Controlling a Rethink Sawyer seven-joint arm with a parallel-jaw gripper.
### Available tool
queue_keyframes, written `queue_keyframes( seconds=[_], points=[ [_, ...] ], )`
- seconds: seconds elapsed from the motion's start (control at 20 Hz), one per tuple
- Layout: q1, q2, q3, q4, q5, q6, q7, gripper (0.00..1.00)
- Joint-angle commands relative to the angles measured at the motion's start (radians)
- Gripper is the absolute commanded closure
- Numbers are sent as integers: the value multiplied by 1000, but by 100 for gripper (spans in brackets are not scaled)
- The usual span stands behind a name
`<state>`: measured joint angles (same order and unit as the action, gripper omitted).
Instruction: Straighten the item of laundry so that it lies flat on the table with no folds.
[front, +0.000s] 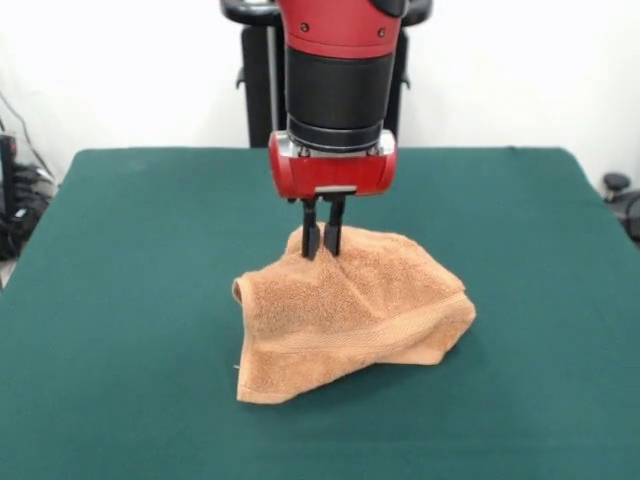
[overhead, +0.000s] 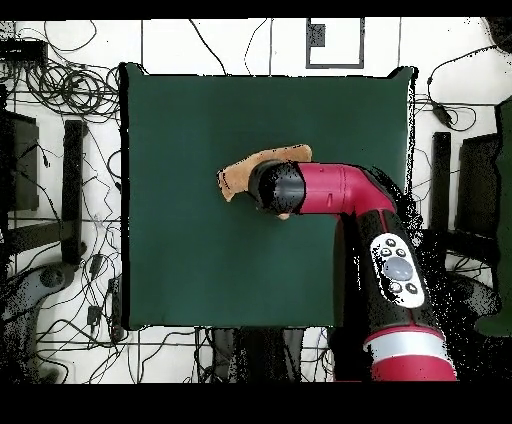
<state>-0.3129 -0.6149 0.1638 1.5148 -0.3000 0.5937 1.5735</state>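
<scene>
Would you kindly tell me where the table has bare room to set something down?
The dark green felt table is bare on every side of the crumpled orange-tan terry towel. Only the middle is crowded, where the red-and-black gripper pinches the towel's top.

The towel (front: 350, 315) is orange-tan with a woven band; the table (front: 120, 300) is dark green; the arm (front: 335, 60) is red and black.

From above I see the arm (overhead: 345, 195) reaching over the green table (overhead: 180, 250), covering most of the tan towel (overhead: 240, 176) (only its upper-left part shows); cables (overhead: 60, 70) litter the floor.
</scene>
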Motion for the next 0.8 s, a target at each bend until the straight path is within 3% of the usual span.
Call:
queue_keyframes(
  seconds=[0.05, 0.35, 0.8],
  points=[
    [43, 34, -27, 114, -48, 48, 86, 100],
    [23, 12, -17, 161, -46, 60, 36, 100],
    [48, -13, -42, 195, -37, 256, -10, 100]
  ],
)
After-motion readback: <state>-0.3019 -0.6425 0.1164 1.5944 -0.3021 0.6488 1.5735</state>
